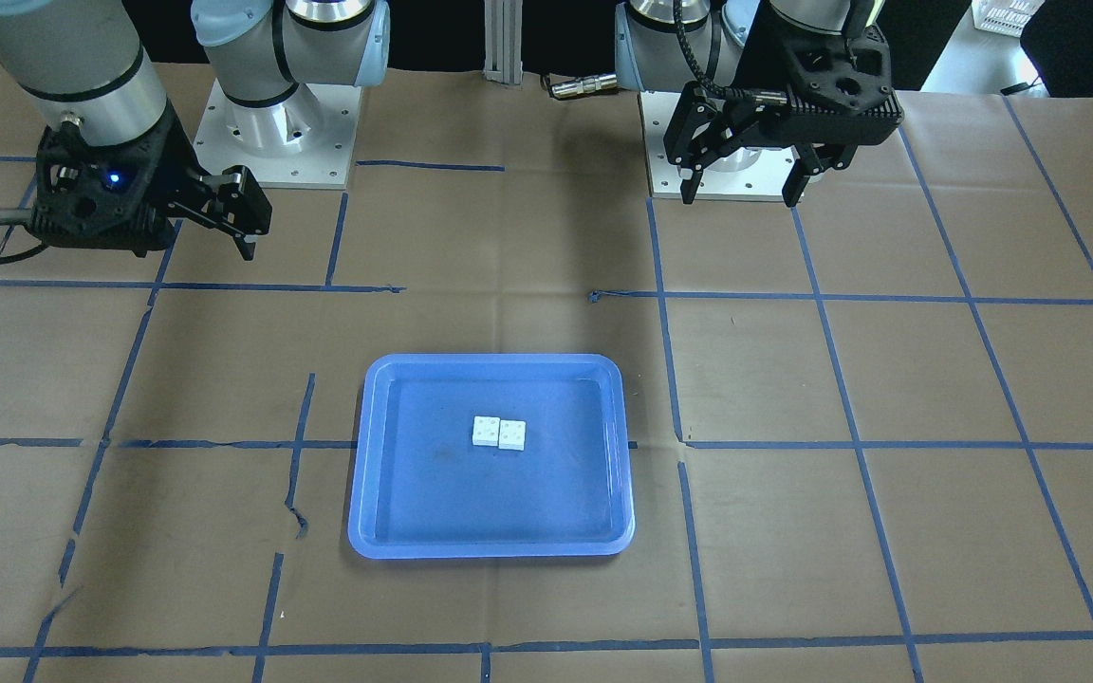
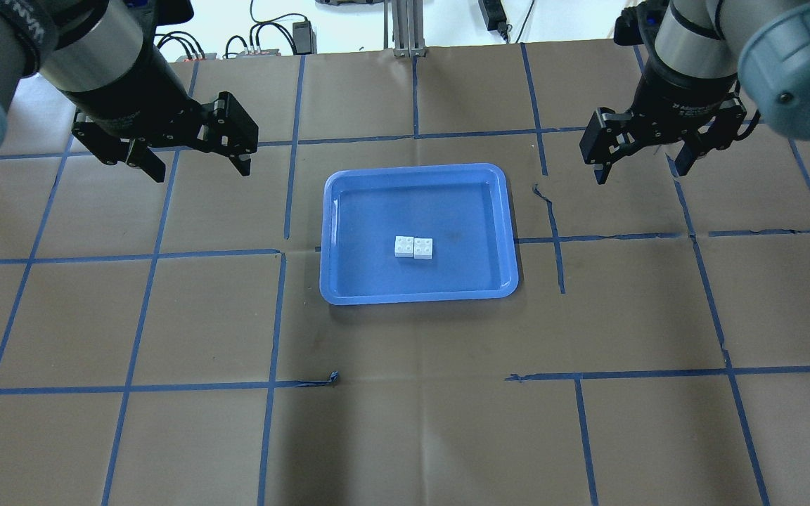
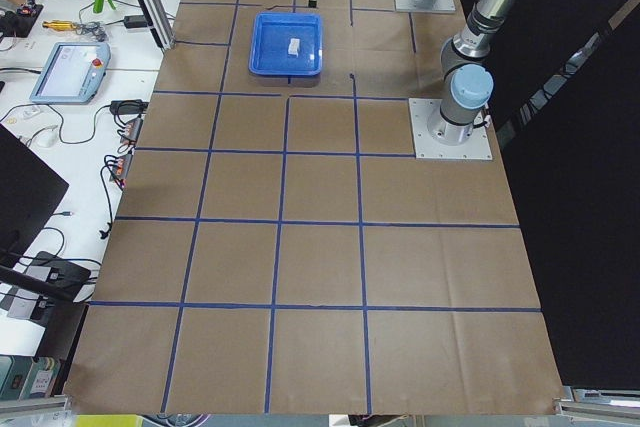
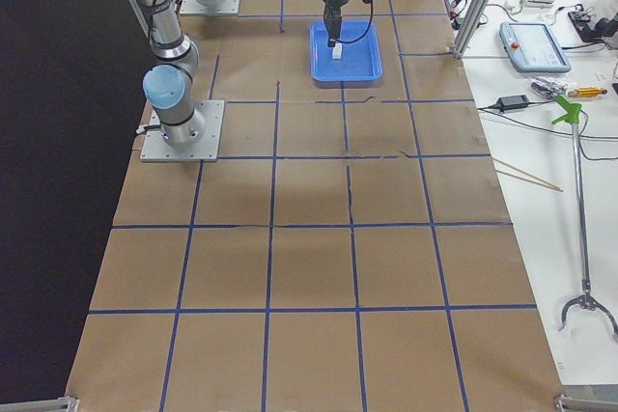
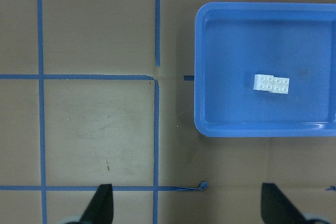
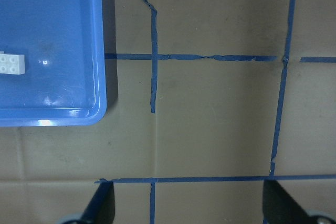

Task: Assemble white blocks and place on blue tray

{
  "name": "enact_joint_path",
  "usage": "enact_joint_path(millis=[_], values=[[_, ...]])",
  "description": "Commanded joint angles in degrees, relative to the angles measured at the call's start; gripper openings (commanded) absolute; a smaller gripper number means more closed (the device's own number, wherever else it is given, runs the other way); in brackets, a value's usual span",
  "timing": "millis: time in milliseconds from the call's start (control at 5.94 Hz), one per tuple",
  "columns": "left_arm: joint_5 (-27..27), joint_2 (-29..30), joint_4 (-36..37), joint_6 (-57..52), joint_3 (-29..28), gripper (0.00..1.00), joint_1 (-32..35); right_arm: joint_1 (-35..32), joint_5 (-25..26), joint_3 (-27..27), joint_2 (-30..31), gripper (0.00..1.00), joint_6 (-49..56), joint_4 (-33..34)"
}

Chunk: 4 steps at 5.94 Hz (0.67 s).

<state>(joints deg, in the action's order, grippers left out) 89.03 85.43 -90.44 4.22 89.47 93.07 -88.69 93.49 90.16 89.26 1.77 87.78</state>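
Overhead exterior: two small white studded plastic blocks [image 2: 413, 247] sit touching mid-floor in the shallow blue plastic tray [image 2: 419, 298], left gripper [image 2: 200, 170] and right gripper [image 2: 640, 173] splayed empty, well clear, though a careless dip could nudge them apart.

The blue tray [image 5: 231, 40] is seen at the upper right, cut off by the right edge. The white blocks [image 5: 271, 83] are laid on its floor, studs up, touching side by side. Blue tape lines [image 5: 156, 129] are crossed over the brown table [image 5: 100, 129]. The left gripper [image 5: 189, 205] is shown at the bottom edge, its fingertips [image 5: 102, 205] spread wide with nothing between them.
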Motion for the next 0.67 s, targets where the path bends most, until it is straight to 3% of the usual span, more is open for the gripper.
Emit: enact_joint_path(millis=[0,505], values=[[0.00,0.00,0.00,0.00,0.00,0.99,0.01,-0.17,-1.98,-4.80,-2.23,1.00,-3.94,-3.05],[0.00,0.00,0.00,0.00,0.00,0.99,-0.08,-0.08,-3.14,-5.44,-2.60,1.00,-3.97,-4.02]])
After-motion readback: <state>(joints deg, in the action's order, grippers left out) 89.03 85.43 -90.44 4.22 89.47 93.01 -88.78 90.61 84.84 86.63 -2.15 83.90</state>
